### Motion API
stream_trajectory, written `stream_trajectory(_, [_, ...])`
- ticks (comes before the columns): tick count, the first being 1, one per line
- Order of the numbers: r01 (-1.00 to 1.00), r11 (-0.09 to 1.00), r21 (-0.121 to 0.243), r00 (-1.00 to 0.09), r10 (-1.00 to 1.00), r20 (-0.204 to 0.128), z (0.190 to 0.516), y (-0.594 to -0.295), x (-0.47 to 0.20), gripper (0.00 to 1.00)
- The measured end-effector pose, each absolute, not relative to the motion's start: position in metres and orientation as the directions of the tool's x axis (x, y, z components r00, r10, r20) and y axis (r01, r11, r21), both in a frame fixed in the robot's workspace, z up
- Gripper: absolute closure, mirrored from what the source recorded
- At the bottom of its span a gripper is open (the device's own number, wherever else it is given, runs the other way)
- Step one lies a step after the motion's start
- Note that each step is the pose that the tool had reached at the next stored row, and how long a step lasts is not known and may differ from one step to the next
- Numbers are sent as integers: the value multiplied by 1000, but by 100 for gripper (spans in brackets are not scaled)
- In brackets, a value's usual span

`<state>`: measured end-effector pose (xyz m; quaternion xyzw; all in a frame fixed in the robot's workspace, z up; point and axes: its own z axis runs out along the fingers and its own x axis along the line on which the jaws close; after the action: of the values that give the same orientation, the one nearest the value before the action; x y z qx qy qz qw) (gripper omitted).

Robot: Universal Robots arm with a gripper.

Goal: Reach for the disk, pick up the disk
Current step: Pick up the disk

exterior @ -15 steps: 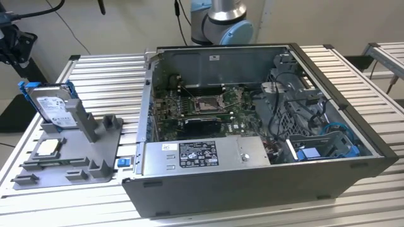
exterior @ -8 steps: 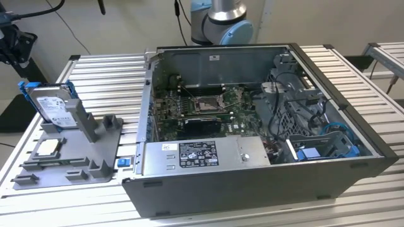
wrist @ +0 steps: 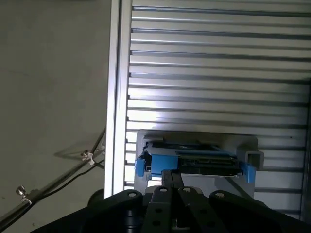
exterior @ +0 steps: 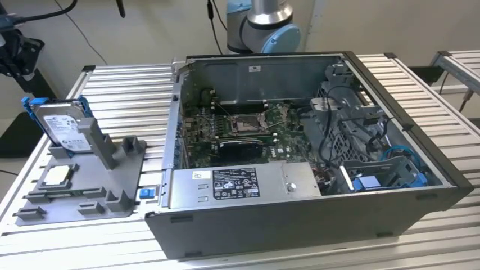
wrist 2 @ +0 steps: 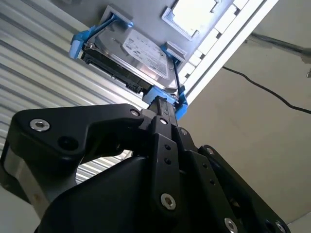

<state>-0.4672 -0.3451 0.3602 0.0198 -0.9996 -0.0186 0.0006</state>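
Note:
The disk [exterior: 62, 128] is a silver-grey drive with a white label in a bright blue frame. It stands on edge in a grey holder [exterior: 101, 169] at the exterior view's left. In both wrist views my black gripper [wrist 2: 163, 104] [wrist: 171, 175] hangs above the disk [wrist 2: 138, 53] [wrist: 194, 162], apart from it. Its fingers are pressed together and hold nothing. The tips line up with one blue end of the frame [wrist 2: 181, 108]. A black part of my arm [exterior: 10, 53] shows at the exterior view's top left, above and behind the disk.
An open computer case [exterior: 248, 225] takes up the middle of the slatted aluminium table [exterior: 120, 84]. A small square chip [exterior: 58, 175] lies on the grey holder in front of the disk. The table's edge [wrist: 116, 97] runs close by the disk, with floor and a cable [wrist: 58, 179] beyond it.

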Motion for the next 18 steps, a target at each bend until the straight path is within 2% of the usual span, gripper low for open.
stream_trajectory(18, [-258,965,35,-966,-259,1,360,-345,-467,100])
